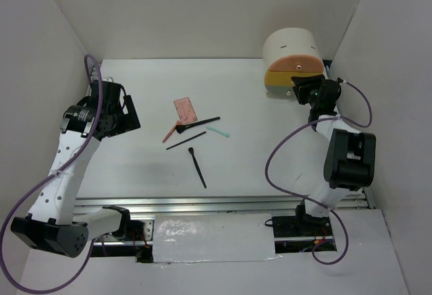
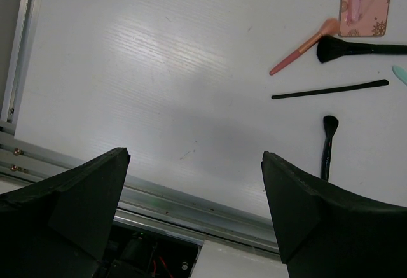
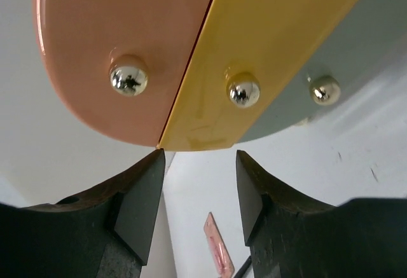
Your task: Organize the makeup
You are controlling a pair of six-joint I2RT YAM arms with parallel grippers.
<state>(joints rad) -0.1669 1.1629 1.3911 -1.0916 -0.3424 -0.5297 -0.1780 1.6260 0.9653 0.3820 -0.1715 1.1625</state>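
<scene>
The makeup lies in a loose cluster mid-table: a flat pink palette (image 1: 184, 110), a red-handled brush (image 1: 173, 131), a long black brush (image 1: 202, 123), a thin black pencil (image 1: 186, 140), a mint-green stick (image 1: 217, 131) and another black brush (image 1: 198, 167). My left gripper (image 1: 125, 116) hovers open to their left with nothing between its fingers. Its wrist view shows the palette (image 2: 364, 3), red-handled brush (image 2: 304, 46) and pencil (image 2: 331, 90) beyond the left gripper (image 2: 196, 157). My right gripper (image 3: 200, 157) is open and empty just in front of the closed drawer fronts.
The round cream drawer unit (image 1: 290, 48) stands at the back right against the wall. Its peach front (image 3: 114, 36), yellow front (image 3: 273, 49) and grey front (image 3: 356, 68), each with a metal knob, sit shut one above another. White walls enclose the table; an aluminium rail (image 2: 165, 195) runs along the near edge.
</scene>
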